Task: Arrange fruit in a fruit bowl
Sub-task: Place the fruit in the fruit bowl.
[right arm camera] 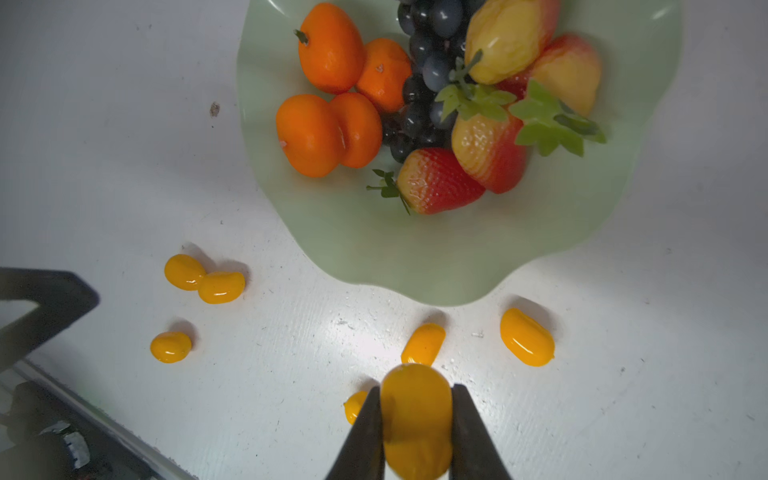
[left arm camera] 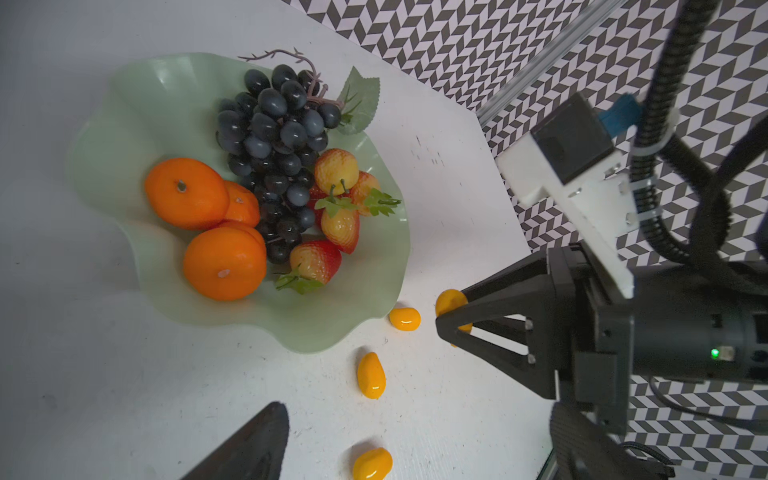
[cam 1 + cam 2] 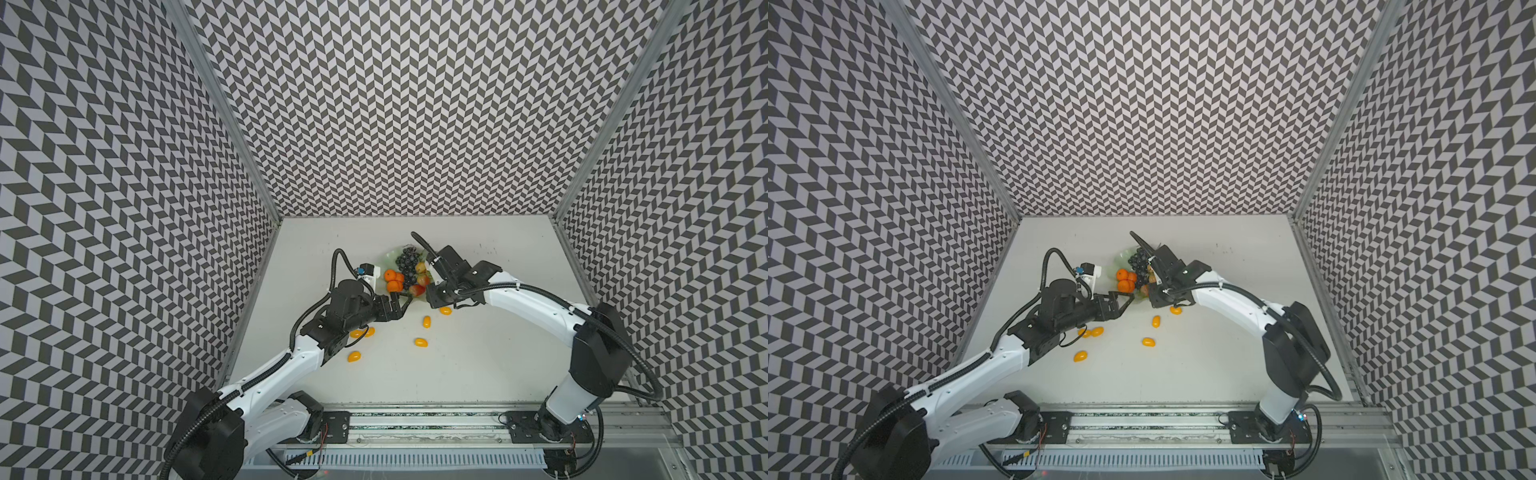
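Note:
The mint-green fruit bowl (image 2: 332,332) with its wavy rim (image 3: 388,255) holds orange tangerines (image 2: 187,193), a dark grape bunch (image 2: 274,137) and red-yellow strawberries (image 2: 316,259). Several yellow-orange kumquats lie loose on the white table in front of it (image 3: 427,321) (image 3: 421,342) (image 3: 354,356). My right gripper (image 1: 417,415) is shut on one kumquat (image 1: 417,399), held just off the bowl's near rim (image 1: 436,266); the left wrist view shows the same grip (image 2: 451,316). My left gripper (image 3: 405,302) stands open and empty beside the bowl's front edge, its fingers (image 2: 257,444) wide apart.
Two kumquats (image 1: 221,286) touch each other near the left arm, one more (image 1: 171,347) lies beyond them, and another (image 1: 527,337) sits close to the bowl. Patterned walls enclose the table (image 3: 478,365) on three sides. Both arms meet near the bowl.

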### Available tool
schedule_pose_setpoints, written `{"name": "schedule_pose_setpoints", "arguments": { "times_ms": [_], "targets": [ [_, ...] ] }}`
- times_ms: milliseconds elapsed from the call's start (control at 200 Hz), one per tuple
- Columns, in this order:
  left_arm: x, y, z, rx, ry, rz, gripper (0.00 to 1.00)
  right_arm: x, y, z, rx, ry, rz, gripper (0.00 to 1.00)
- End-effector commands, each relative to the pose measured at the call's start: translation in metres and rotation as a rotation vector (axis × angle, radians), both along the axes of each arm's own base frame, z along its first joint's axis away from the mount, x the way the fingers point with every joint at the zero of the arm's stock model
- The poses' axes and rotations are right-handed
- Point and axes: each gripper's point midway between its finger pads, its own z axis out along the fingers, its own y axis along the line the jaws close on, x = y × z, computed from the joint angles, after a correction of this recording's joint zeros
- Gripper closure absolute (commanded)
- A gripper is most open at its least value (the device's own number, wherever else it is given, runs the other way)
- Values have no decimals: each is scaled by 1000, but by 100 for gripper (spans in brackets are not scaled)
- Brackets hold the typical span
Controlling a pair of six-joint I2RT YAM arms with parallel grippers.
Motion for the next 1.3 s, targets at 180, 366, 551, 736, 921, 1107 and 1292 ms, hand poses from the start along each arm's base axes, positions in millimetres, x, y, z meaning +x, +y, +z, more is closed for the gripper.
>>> {"name": "schedule_pose_setpoints", "arguments": {
  "times_ms": [180, 366, 551, 736, 921, 1107, 1292],
  "targets": [
    [0, 24, -9, 25, 19, 39, 0, 26, 48, -6, 45, -15, 52, 77],
    [2, 36, -8, 22, 14, 67, 0, 37, 65, -21, 42, 8, 74, 76],
    [-2, 41, -6, 12, 4, 75, 0, 44, 76, -38, 33, 30, 87, 76],
    [-4, 47, -5, 13, 0, 85, 0, 50, 80, -43, 25, 26, 85, 71],
    [-7, 47, 0, 1, -14, 80, 0, 52, 82, -39, 29, 20, 91, 64],
    [-9, 46, 3, -4, -26, 63, 0, 51, 78, -24, 35, -5, 86, 64],
    [-14, 32, 10, -21, -47, 3, 0, 41, 63, 19, 96, -93, 68, 64]
  ]
}}
